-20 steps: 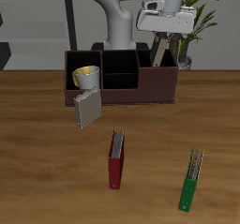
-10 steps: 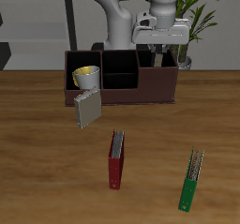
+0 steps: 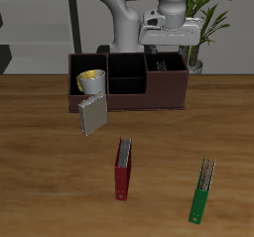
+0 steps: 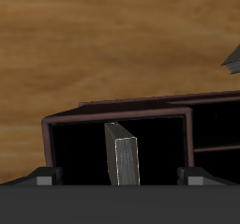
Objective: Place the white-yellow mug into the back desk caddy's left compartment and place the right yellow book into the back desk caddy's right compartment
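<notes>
Book point(image 4: 123, 155) stands upright between the spread fingers of the tool point(image 3: 167, 55), inside the caddy's point(image 3: 127, 94) end compartment point(image 3: 167, 80), upper right.

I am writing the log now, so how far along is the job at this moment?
Done: the white-yellow mug sits in the back desk caddy's left compartment. In hand: the yellow book stands upright in the right compartment, and the open end effector hangs above, not touching it. Left: probably only lifting away.
</notes>
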Robot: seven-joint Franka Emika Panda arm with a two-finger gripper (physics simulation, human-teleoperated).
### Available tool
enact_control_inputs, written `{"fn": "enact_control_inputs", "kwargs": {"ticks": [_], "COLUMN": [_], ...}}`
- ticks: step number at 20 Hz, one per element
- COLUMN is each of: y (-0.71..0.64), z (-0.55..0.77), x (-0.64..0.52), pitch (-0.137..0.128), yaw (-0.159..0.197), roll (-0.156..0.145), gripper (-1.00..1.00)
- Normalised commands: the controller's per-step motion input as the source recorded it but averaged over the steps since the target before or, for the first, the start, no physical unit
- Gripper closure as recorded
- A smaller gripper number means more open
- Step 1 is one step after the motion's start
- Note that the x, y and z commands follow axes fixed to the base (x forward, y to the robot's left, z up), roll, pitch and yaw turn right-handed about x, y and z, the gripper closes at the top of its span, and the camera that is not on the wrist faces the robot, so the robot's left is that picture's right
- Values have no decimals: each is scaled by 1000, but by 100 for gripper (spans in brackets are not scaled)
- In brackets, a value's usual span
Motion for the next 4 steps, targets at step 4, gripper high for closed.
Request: {"fn": "enact_control_inputs", "kwargs": {"ticks": [4], "y": [-87], "z": [180], "x": [62], "pitch": [-37], "yaw": [17], "roll": [-17], "gripper": [-100]}}
